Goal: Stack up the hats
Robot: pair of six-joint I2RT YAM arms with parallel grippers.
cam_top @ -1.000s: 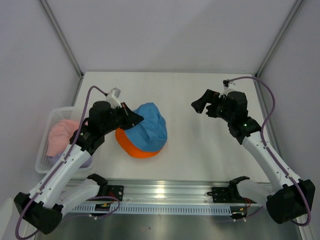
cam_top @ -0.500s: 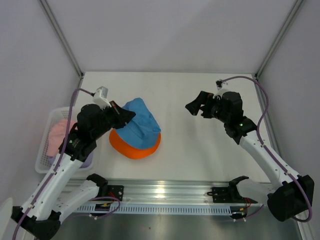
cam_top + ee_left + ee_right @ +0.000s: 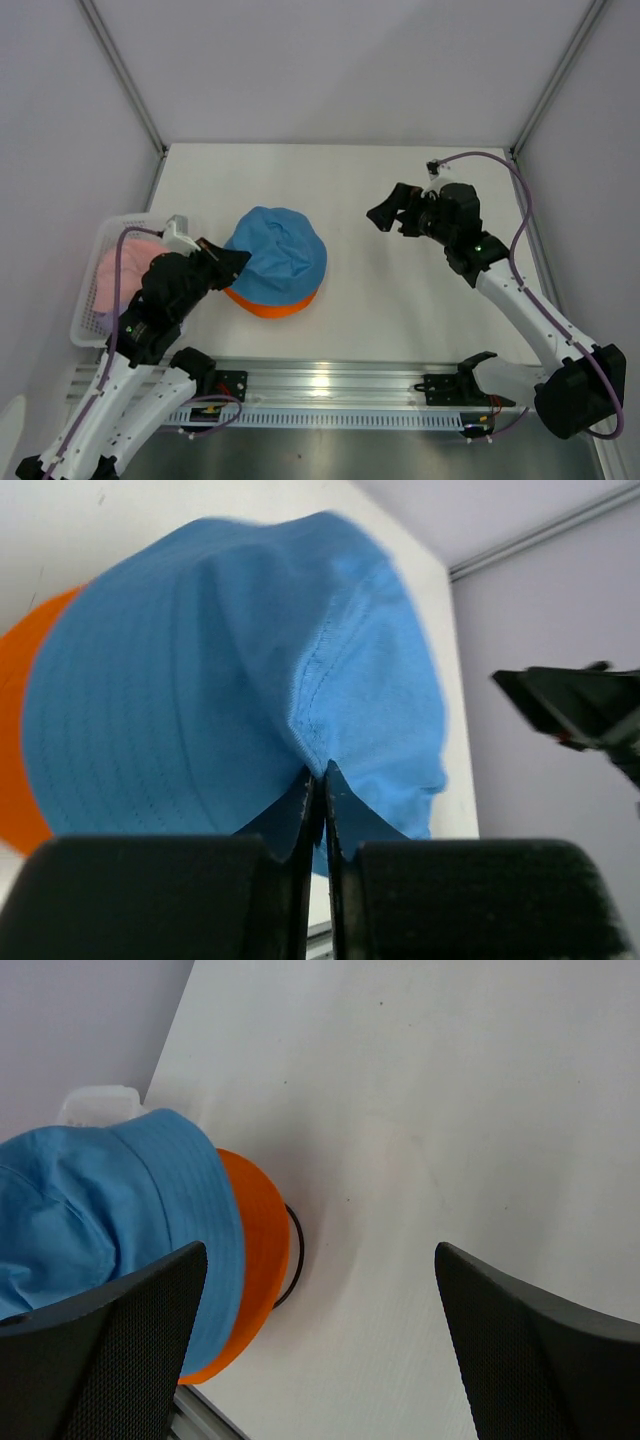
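- Left wrist view: left gripper (image 3: 316, 777) jaws pinch a fold of the blue hat (image 3: 170, 710).
- Right wrist view: black wire (image 3: 299, 1250) peeks from beneath the orange hat (image 3: 255, 1260), which the blue hat largely covers; right gripper (image 3: 384, 214) spread, empty.

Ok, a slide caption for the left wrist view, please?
Left pincer shut on a pinched fold of the blue hat, draped over the orange hat.

An upper hat (image 3: 280, 260) is laid over a lower hat (image 3: 268, 304) on the worktop (image 3: 400, 300); to their left, a third hat (image 3: 125, 265) is lodged in the basket (image 3: 85, 300).
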